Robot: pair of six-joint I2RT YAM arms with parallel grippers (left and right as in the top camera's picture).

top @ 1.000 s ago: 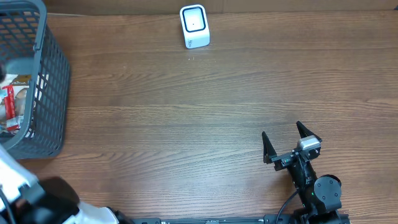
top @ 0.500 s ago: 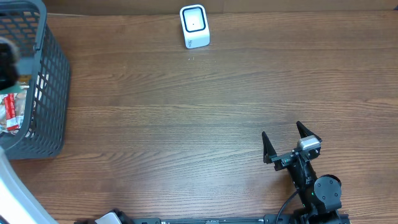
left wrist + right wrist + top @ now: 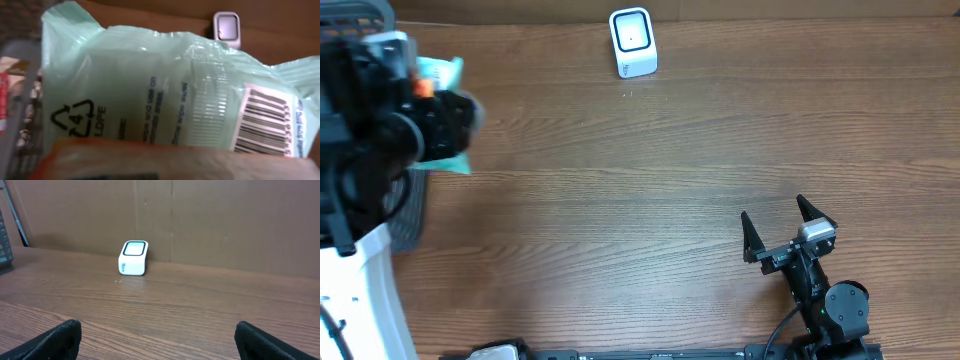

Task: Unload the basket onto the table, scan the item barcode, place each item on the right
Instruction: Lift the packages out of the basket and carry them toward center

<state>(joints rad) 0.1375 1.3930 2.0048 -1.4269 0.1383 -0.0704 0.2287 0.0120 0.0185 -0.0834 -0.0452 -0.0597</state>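
The left end effector (image 3: 433, 112) is closed partway on a pale green plastic packet (image 3: 150, 90). It holds the packet in the air above the rim of the grey basket (image 3: 408, 210), clear of the tabletop (image 3: 620, 200). In the left wrist view the packet fills the space in front of the orange finger pad (image 3: 150, 160). Its long axis runs across the jaws from side to side, and the barcode (image 3: 262, 125) sits at the end to the end effector's right.

The scanner (image 3: 632, 42) lies ahead of this end effector and off to its right, well apart from it. It shows just past the packet's upper edge in the wrist view. The printed face with the barcode is turned back toward the wrist, away from the scanner beyond it. So the carry probably has to swing the packet rightward and also turn that face toward the scanner's window.

The right end effector (image 3: 773, 210) stands wide open and empty, with the scanner far ahead of it and slightly to its left. With the packet already held on the left, the move looks to belong to the left arm.
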